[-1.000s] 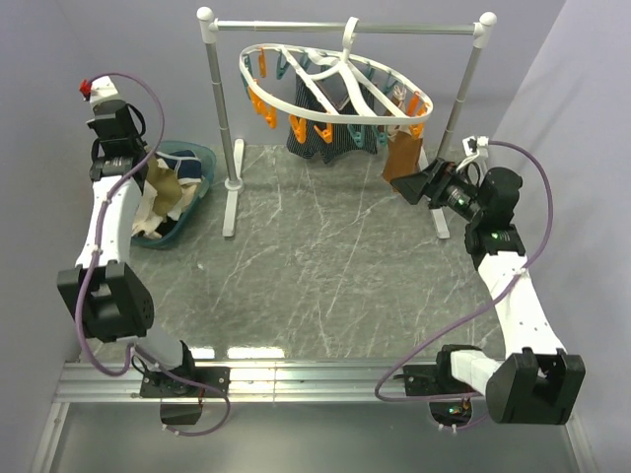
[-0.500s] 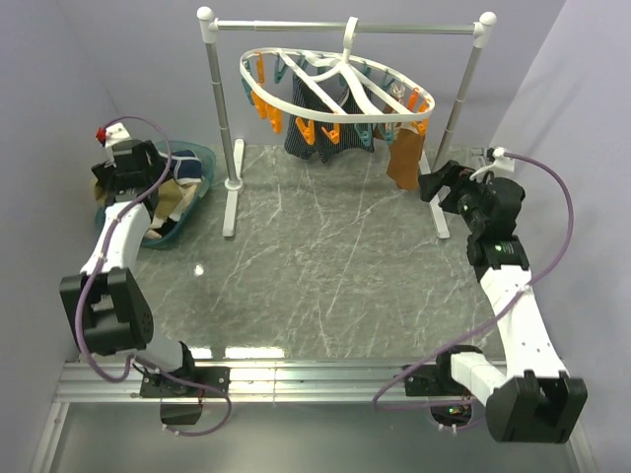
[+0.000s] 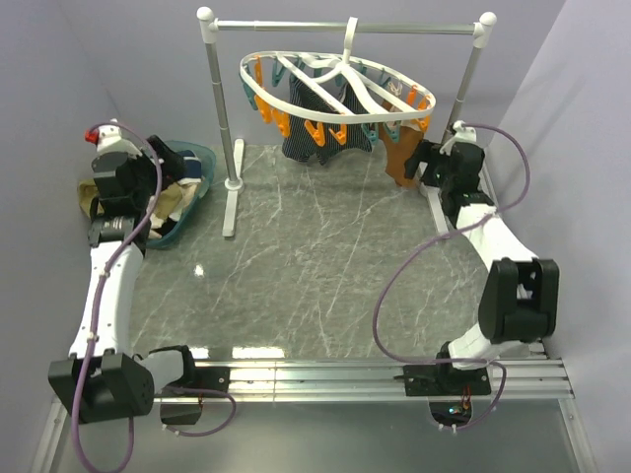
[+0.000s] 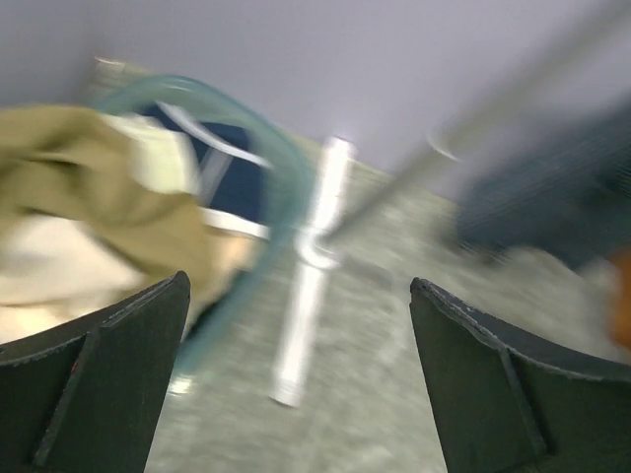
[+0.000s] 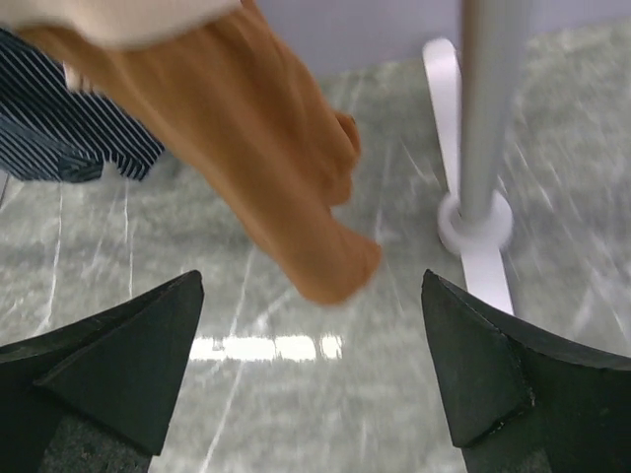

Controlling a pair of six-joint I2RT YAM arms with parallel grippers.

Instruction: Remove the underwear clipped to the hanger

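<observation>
- Right gripper (image 5: 311, 286) is hovering with fingers spread and empty, just beside the tan-brown brief (image 5: 286, 177) hanging clipped to the hanger (image 3: 335, 84).
- Striped brief (image 3: 317, 138) is hanging there too.
- Left gripper (image 4: 296, 291) is gaping wide, holding nothing, near the teal basket (image 4: 271, 158) of loose briefs (image 4: 89, 187).

- Grey marble-patterned table (image 3: 315, 276) fills the middle, white veins running across it, with bright glare spots near the front edge.
- At the back stands a silver-and-white rail stand (image 3: 345, 28), its top bar level between two white knobs, one post at each end.
- Its left foot (image 3: 234, 192), a white bar, lies flat on the table.
- Teal basin (image 3: 204, 155) at the rear left, near that foot but apart from it.
- Right wrist view: the right post (image 5: 490, 99) meets its white base on the marble.
- Pale lilac-grey wall (image 3: 128, 49) behind.
- Aluminium rail (image 3: 325, 372) along the near edge.
</observation>
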